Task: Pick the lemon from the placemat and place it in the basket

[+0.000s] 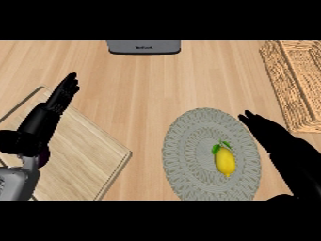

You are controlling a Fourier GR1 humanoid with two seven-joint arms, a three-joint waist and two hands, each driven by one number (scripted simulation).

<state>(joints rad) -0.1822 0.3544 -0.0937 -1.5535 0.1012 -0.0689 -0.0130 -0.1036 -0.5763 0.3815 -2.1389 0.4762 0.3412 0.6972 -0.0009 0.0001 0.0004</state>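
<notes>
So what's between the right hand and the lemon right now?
Nothing but a short bare strip of the grey placemat, as the head view shows. The lemon lies on it just left of the open right hand, with no other object between.

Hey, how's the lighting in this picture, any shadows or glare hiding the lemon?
Head view: even, soft light, no glare on the wooden counter; the lemon shows clearly on the round grey placemat, with only faint shading beside it; the black right hand shows little surface detail; the basket is cut off at the right edge.
</notes>
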